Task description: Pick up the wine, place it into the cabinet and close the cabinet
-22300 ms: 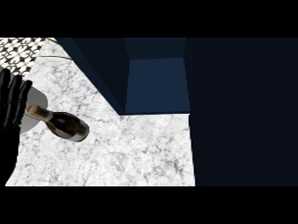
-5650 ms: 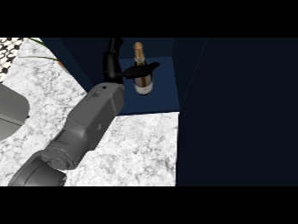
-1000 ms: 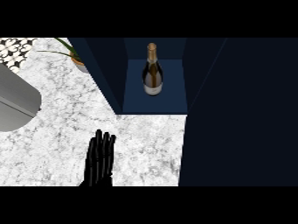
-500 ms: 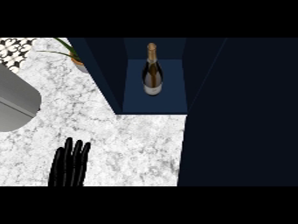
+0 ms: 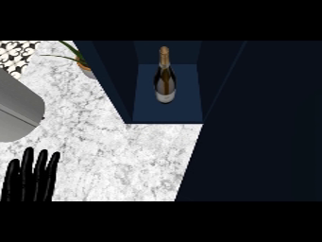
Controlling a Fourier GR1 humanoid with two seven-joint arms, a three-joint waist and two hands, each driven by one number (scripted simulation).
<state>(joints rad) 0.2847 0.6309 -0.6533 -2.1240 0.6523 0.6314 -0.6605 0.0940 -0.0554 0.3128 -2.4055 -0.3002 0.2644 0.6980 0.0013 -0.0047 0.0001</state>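
Observation:
The wine bottle [image 5: 165,79] stands on the blue floor of the open cabinet [image 5: 165,112], neck pointing up, dark glass with a gold-foil top and a pale label. Nothing touches it. My left hand [image 5: 31,178] shows at the lower left over the marble counter [image 5: 128,160], fingers straight and pointing up, holding nothing, well apart from the cabinet. The right hand is out of view. A broad dark panel [image 5: 261,132] fills the right side next to the cabinet's opening; I cannot tell whether it is the door.
A large grey rounded body [image 5: 6,108] juts in from the left edge above my hand. A potted plant [image 5: 80,59] stands at the back, just left of the cabinet's dark side wall [image 5: 114,80]. Patterned tiles [image 5: 10,52] fill the top left corner.
My left hand has slid left across the counter, away from the cabinet. The bottle has stayed where it stands.

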